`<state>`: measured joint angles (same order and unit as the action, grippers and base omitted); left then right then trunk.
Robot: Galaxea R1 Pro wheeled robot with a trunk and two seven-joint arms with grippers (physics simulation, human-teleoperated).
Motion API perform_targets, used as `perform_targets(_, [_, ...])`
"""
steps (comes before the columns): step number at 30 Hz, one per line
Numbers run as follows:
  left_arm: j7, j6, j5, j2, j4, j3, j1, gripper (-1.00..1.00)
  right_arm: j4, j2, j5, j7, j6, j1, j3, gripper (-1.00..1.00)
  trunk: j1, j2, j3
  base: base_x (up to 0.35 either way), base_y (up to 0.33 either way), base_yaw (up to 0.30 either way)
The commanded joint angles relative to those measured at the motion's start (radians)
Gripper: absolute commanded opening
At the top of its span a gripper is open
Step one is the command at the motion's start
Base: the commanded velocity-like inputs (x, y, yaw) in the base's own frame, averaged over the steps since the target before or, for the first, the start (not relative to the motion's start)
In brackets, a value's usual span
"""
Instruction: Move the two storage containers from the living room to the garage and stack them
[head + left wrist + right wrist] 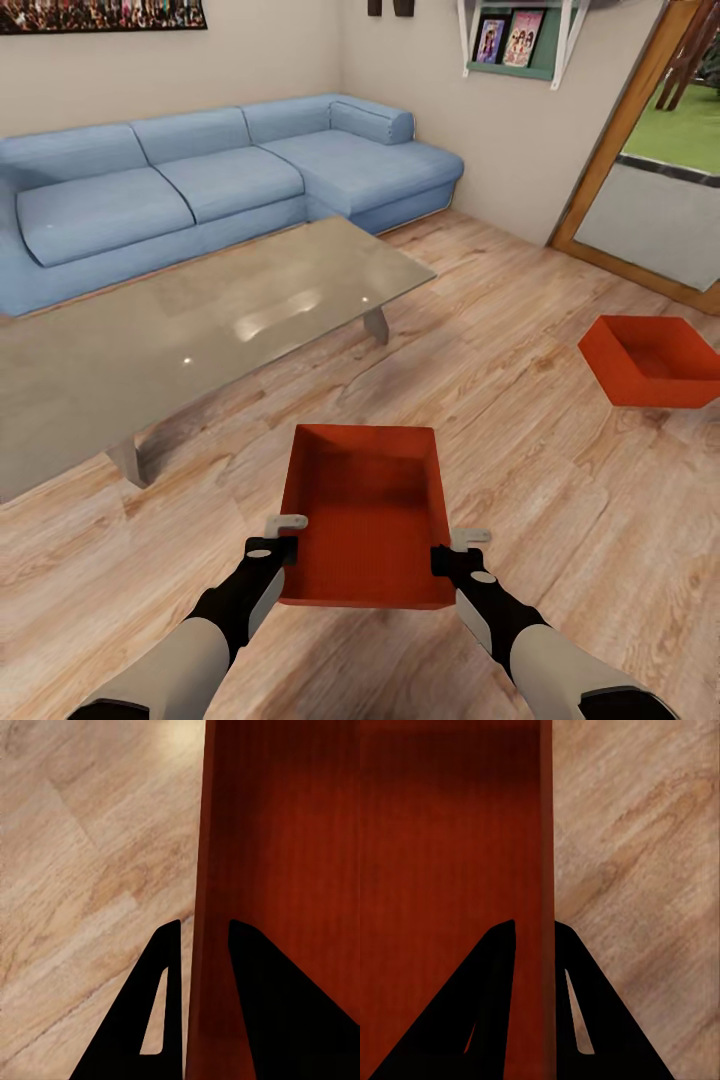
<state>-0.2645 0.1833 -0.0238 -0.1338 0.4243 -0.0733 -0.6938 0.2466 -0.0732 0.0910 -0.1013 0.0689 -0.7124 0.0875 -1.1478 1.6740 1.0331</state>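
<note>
**A:** Two containers, and one is in hand: the near storage container (365,515) sits at the lower centre of the head view, with the left gripper (283,537) on its left wall and the right gripper (456,548) on its right wall.

**B:** Are the jaws clamped?

**A:** Each wrist view shows one finger inside the bin and one outside, pinched on the thin red wall. I'd call both clamped on it.

**B:** And the other storage container (652,361)?

**A:** At the right edge, mid-height, resting on the wood plank floor (520,300), well apart from the held one.

**B:** So which step?

**A:** Carrying the first bin, I judge. Next the base must turn toward the garage, keeping the bin level.

**B:** The room?

**A:** Living room: blue sofa (200,190) upper left, glass coffee table (180,330) left of centre, a doorway (650,200) at the upper right.
</note>
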Motion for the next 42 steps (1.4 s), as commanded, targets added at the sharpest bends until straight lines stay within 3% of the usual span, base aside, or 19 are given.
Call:
perform_targets(1, [-0.013,0.010,0.007,0.002,0.001,-0.006,0.000,-1.00,0.000,0.002,0.003,-0.017,0.005,-0.001,-0.003,-1.00,0.004,-0.007,-0.003,0.000,0.000,0.000])
perform_targets(42, [-0.013,0.012,0.005,0.003,-0.006,-0.005,0.000,-1.00,0.002,0.003,0.004,-0.018,0.009,-0.001,-0.004,-1.00,0.161,-0.294,-0.131,0.000,0.000,0.000])
